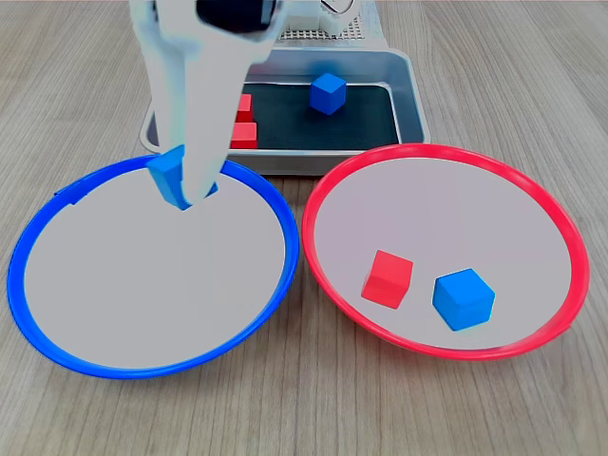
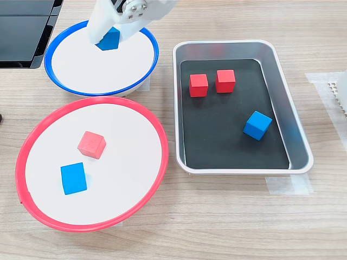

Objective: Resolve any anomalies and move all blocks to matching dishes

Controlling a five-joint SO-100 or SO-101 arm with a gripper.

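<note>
We see the white gripper [image 1: 190,176] clamped on one blue cube [image 1: 169,175], holding it over the far part of the blue-rimmed dish [image 1: 57,313]. Counting six cubes in all: three blue, three red. The red-rimmed dish [image 1: 556,223] holds one red cube [image 1: 388,277] and one blue cube [image 1: 464,299], near each other but apart. The grey metal tray [image 2: 295,116] holds two red cubes [image 2: 199,85] [image 2: 225,80] side by side and one blue cube [image 2: 257,125] well apart from them. We can read no writing anywhere.

A hobby-lab wooden tabletop [image 2: 217,216] with taped-down metal tray [image 2: 295,135], toy sorting props.
</note>
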